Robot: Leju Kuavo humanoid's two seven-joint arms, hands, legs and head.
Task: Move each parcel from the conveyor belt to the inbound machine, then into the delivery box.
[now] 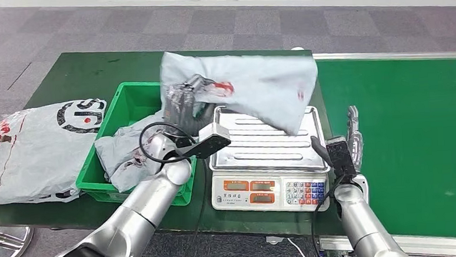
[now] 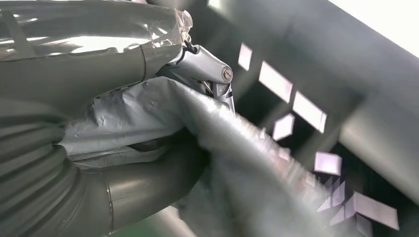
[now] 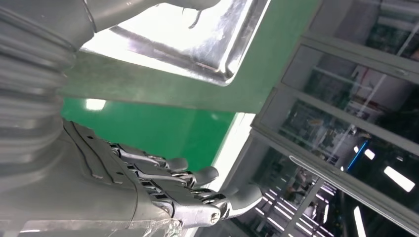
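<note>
My left hand (image 1: 184, 99) grips a grey plastic parcel (image 1: 253, 86) with red print, held in the air over the steel tray (image 1: 262, 144) of the weighing scale (image 1: 269, 188) and the edge of the green box (image 1: 131, 107). Close up, the grey parcel (image 2: 143, 113) is pinched between the thumb and fingers of my left hand (image 2: 197, 64). My right hand (image 1: 352, 135) is empty with fingers straight, beside the scale over the green conveyor belt (image 1: 402, 131). In the right wrist view, my right hand (image 3: 163, 182) has its fingers extended, near the tray's corner (image 3: 217, 49).
The green box holds another crumpled grey parcel (image 1: 123, 148). A large grey bag with black and red print (image 1: 35, 147) lies on the table left of the box. The table's front edge runs just below the scale.
</note>
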